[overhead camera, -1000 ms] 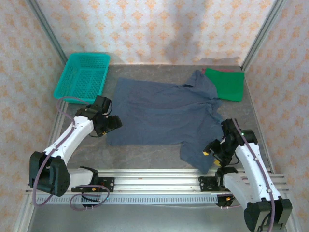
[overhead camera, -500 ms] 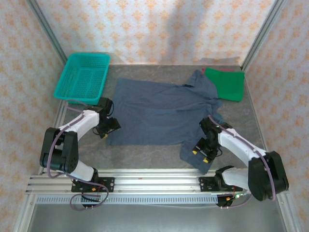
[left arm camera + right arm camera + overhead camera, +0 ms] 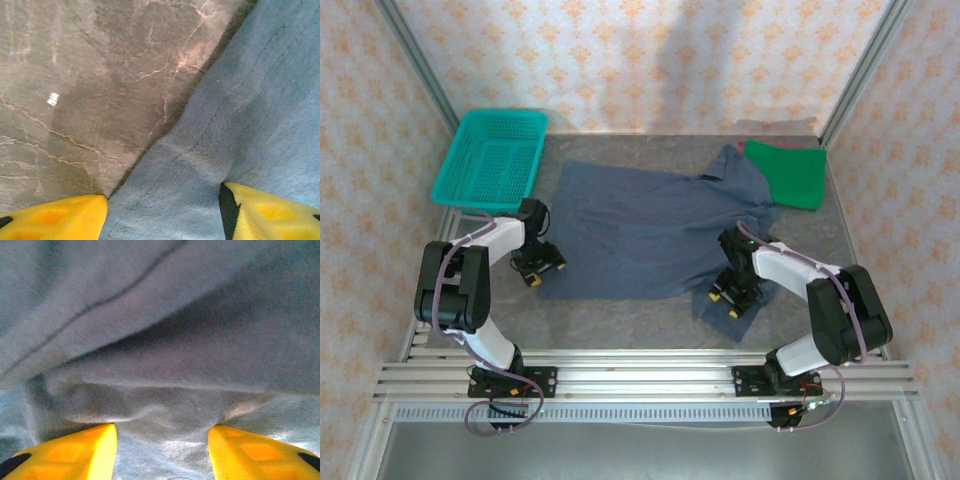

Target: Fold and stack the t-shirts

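A teal plastic mesh basket [image 3: 490, 160] is set at the far left corner of the worktop [image 3: 620, 318], turned slightly askew. The worktop is made of dark grey stone, crossed by pale veins [image 3: 185, 56]. The space is enclosed by walls [image 3: 620, 60] papered in a pale orange motif. Aluminium rails [image 3: 640, 372] are fixed along the near edge.

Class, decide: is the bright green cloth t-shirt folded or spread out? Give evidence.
Folded: the bright green cloth t-shirt lies as a compact, straight-edged rectangle in the top view, with no sleeves showing.
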Action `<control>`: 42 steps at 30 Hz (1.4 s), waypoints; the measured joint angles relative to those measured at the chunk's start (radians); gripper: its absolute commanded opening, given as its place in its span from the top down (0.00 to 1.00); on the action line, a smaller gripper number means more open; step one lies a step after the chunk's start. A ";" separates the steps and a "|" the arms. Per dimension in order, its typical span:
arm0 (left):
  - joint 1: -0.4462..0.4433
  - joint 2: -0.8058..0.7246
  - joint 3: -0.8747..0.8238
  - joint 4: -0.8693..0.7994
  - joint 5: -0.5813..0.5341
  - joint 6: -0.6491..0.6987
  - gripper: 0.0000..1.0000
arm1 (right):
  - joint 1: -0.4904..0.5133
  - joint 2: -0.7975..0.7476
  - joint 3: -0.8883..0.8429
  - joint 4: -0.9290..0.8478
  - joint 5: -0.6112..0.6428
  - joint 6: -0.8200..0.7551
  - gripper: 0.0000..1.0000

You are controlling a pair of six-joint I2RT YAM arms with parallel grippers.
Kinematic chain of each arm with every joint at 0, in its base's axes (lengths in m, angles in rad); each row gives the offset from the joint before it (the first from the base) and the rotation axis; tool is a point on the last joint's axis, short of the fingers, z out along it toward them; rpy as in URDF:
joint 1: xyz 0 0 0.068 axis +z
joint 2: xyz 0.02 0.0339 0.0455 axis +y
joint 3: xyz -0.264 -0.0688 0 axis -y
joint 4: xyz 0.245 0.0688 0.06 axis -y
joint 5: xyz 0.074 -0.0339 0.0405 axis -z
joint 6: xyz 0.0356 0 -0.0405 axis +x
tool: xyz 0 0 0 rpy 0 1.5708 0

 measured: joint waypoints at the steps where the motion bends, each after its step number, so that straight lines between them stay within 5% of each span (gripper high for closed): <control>1: 0.001 0.000 0.002 -0.001 0.006 0.003 0.33 | 0.000 0.000 0.003 0.005 0.001 -0.004 0.45; 7: 0.014 -0.072 -0.001 0.047 0.035 0.018 0.22 | 0.000 -0.131 0.001 -0.034 0.037 -0.029 0.41; 16: 0.020 -0.309 0.000 0.050 0.085 0.039 0.19 | 0.000 -0.460 -0.131 -0.212 0.029 0.011 0.44; 32: 0.015 -0.336 -0.032 -0.005 0.088 0.122 0.20 | 0.115 -0.307 -0.237 -0.157 0.015 0.106 0.53; 42: 0.018 -0.341 -0.039 -0.022 0.087 0.151 0.20 | 0.201 -0.176 -0.171 -0.148 0.024 0.193 0.91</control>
